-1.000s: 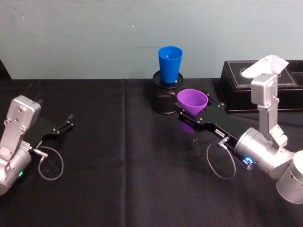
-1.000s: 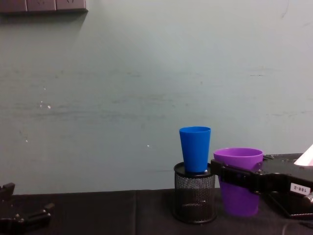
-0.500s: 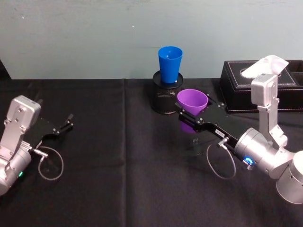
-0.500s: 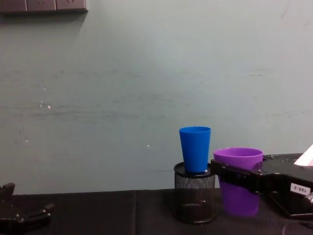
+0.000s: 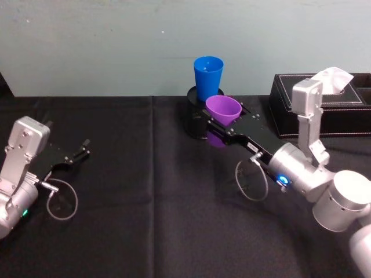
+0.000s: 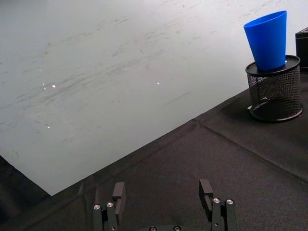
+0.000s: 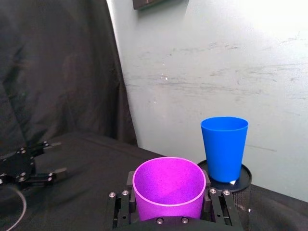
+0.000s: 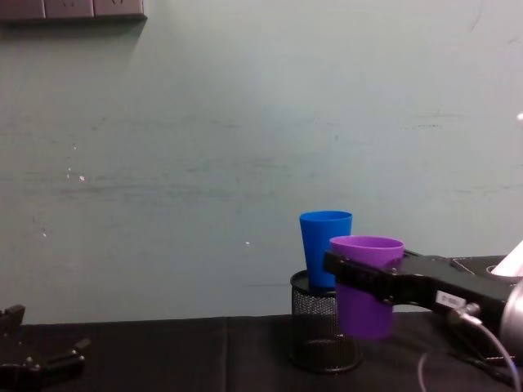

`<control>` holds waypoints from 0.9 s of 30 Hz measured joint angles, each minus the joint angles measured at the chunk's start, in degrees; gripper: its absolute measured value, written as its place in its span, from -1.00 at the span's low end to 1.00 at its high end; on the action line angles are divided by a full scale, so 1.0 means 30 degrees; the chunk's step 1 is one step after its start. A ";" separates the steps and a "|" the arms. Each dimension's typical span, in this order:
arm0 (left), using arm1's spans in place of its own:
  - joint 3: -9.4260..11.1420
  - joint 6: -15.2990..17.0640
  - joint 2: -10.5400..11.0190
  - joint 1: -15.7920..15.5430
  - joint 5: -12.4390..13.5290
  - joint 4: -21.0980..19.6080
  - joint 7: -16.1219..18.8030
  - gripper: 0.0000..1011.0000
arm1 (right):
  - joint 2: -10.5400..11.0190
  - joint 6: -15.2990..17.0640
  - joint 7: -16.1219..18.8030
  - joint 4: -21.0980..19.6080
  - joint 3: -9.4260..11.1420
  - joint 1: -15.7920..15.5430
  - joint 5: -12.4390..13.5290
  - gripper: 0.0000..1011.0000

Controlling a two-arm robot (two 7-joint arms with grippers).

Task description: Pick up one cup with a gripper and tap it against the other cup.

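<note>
The purple cup hangs upright above the table, with my right gripper shut on its sides. In the right wrist view the purple cup sits between the two fingers. The blue cup stands upright on top of a black mesh pen holder. The purple cup is just in front of and to the right of the blue cup; I cannot tell whether they touch. My left gripper rests open at the far left of the table, with nothing in it.
A black tissue box with a white tissue stands at the back right, behind my right arm. Black cloth covers the table, and a pale wall rises directly behind the pen holder. Loose cables loop beside both wrists.
My right gripper has carried the purple cup up and to the left, from beside the pen holder to close against the blue cup. The left arm has stayed still.
</note>
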 joint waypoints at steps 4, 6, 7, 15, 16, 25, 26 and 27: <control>-0.0001 0.0001 0.0000 -0.0001 0.0001 0.0001 0.0000 0.98 | -0.0605 -0.0105 -0.0158 0.1163 -0.0150 0.0830 -0.0249 0.47; -0.0001 0.0000 0.0000 0.0000 0.0000 0.0000 0.0000 0.98 | -0.0893 -0.0134 -0.0264 0.1764 -0.0195 0.1270 -0.0393 0.47; -0.0001 0.0001 -0.0001 0.0000 0.0001 0.0000 0.0000 0.98 | -0.1082 -0.0144 -0.0345 0.2132 -0.0225 0.1580 -0.0489 0.47; 0.0000 0.0000 0.0000 0.0000 0.0001 0.0000 0.0000 0.98 | -0.1772 0.0056 -0.0904 0.3611 -0.0187 0.2863 -0.1110 0.47; -0.0001 0.0000 0.0000 0.0000 0.0000 0.0000 0.0001 0.98 | -0.1831 0.0099 -0.0981 0.3734 -0.0175 0.2961 -0.1176 0.47; 0.0000 0.0000 0.0000 0.0000 0.0001 0.0000 0.0000 0.98 | -0.2423 0.0423 -0.1840 0.4635 0.0036 0.3618 -0.1880 0.47; 0.0000 0.0000 0.0000 0.0000 0.0000 -0.0001 0.0001 0.98 | -0.2518 0.0443 -0.1934 0.4713 0.0094 0.3668 -0.1954 0.47; 0.0000 0.0000 0.0000 0.0001 0.0001 -0.0001 0.0000 0.98 | -0.2567 0.0457 -0.1995 0.4747 0.0125 0.3689 -0.1992 0.47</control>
